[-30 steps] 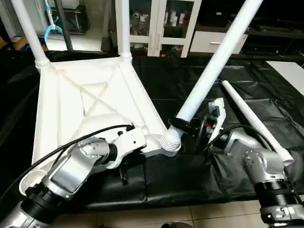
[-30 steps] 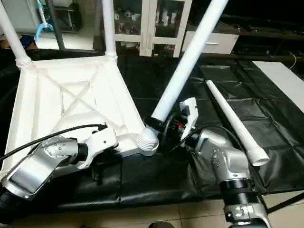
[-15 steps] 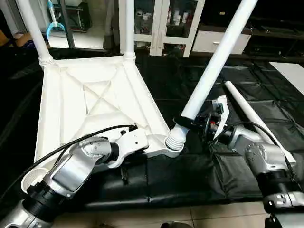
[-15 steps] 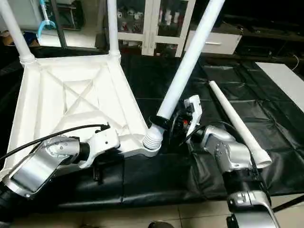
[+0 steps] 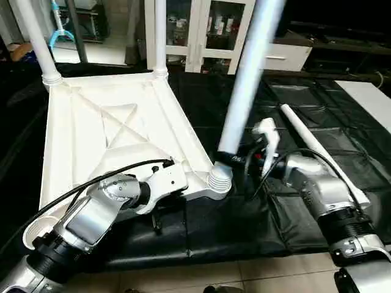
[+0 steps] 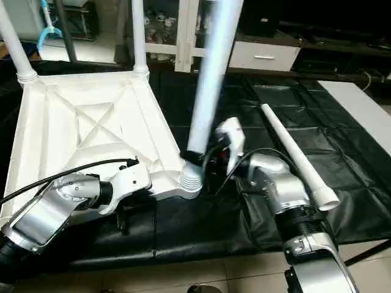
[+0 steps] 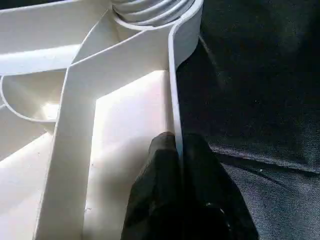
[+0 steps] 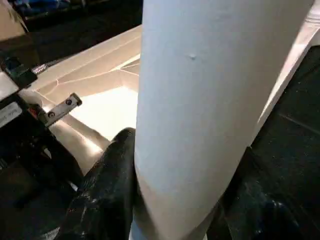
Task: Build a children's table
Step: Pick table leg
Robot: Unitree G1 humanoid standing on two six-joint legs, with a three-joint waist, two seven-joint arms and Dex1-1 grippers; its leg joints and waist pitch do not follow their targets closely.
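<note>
The white tabletop lies upside down on the black cover, its X-ribs facing up. Two white legs stand in its far corners. My right gripper is shut on a third leg just above its ribbed end, which sits at the near right corner socket; this leg stands nearly upright. In the right wrist view a black finger presses the tube's side. My left gripper is shut on the tabletop's near rim. A fourth leg lies on the cover to the right.
The black-covered work surface ends at tiled floor close to me. A white cabinet with glass doors and a drawer unit stand behind. A white panel lies at the far right.
The leg in my right gripper has swung from leaning right to nearly upright over the corner socket, and my right arm has moved left with it. My left gripper has held its grip.
</note>
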